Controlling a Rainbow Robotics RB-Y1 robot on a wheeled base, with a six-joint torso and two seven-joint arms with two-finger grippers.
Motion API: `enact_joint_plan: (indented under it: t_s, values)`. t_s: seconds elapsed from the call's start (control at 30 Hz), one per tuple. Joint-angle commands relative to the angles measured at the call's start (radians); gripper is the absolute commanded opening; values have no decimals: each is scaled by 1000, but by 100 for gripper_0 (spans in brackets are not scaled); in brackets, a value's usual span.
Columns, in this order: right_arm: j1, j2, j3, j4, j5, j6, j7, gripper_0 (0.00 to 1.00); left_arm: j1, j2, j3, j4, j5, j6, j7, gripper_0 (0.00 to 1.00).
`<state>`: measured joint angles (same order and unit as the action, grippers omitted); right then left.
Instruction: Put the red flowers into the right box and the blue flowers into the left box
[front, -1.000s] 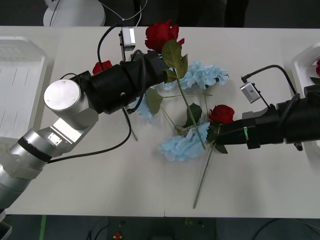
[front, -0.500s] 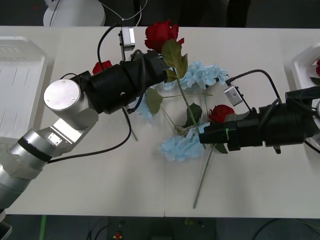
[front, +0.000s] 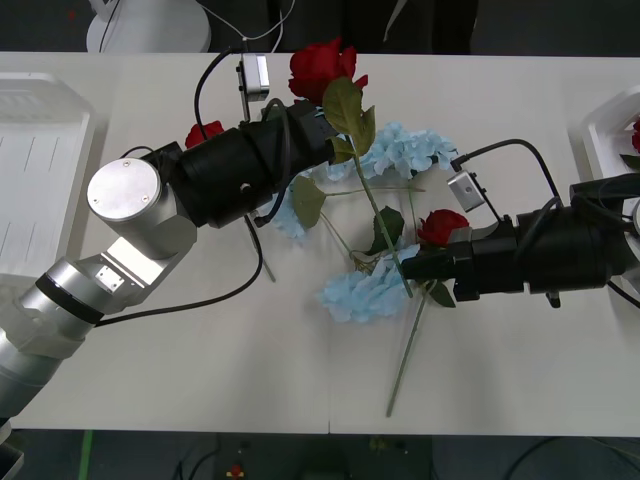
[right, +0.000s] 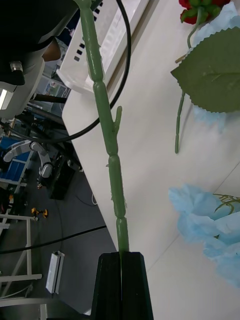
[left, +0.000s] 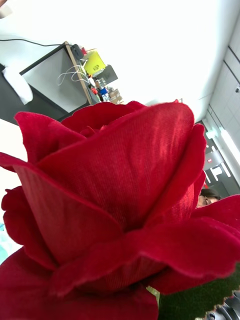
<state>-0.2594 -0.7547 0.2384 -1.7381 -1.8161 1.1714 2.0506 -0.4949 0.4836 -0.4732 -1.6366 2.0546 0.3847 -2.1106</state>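
Note:
A red rose (front: 322, 68) is held up over the table, its bloom close in the left wrist view (left: 115, 200). My left gripper (front: 335, 138) is shut on its stem just under the bloom, with a leaf covering the fingers. The stem (front: 385, 225) slants down to my right gripper (front: 406, 270), whose black fingers (right: 112, 280) are shut on its lower end. A second red rose (front: 441, 228) lies on the table beside the right arm. A third (front: 205, 132) peeks out behind the left arm. Blue flowers (front: 405, 150) lie mid-table, with another cluster (front: 368, 293) under the stem.
The left box (front: 40, 170) sits at the far left edge of the table. The right box (front: 603, 125) is at the far right, with something red (front: 636, 135) at its rim. Cables loop off both wrists. The table's near half is mostly bare white.
My right gripper has moved left, from beside the lying rose to the lower end of the lifted rose's stem. The left arm and its rose have stayed put.

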Motion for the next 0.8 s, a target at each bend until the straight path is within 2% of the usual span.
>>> enact_joint_plan:
  t_s: [0.03, 0.07, 0.17, 0.27, 0.37, 0.43, 0.7, 0.77, 0.8]
  values:
    - [-21, 6, 6, -38, -15, -13, -44, 0, -47, -5, 4, -14, 15, -14, -39, 0]
    - [-23, 6, 7, -38, -15, -13, -46, 0, -48, -5, 4, -14, 15, -12, -39, 0]
    - [-26, 6, 7, -38, -15, -15, -50, 0, -48, 1, 8, -12, 15, -14, -39, 61]
    - [-26, 6, 7, -38, -15, -15, -55, 0, -48, 6, 8, -12, 18, -14, -39, 78]
    - [-27, 5, 7, -38, -15, -16, -55, 0, -48, 13, 8, -14, 24, -12, -39, 86]
    - [-29, 3, 7, -38, -17, -18, -58, 0, -47, 18, 10, -14, 30, -12, -39, 87]
    - [-31, 0, 7, -38, -17, -21, -63, 0, -47, 26, 16, -14, 62, 0, -40, 86]
    - [-32, -3, 6, -38, -17, -22, -63, 0, -47, 29, 16, -14, 62, -1, -40, 43]
    - [-31, -3, 6, -38, -17, -22, -63, 0, -47, 29, 16, -14, 62, -1, -40, 11]
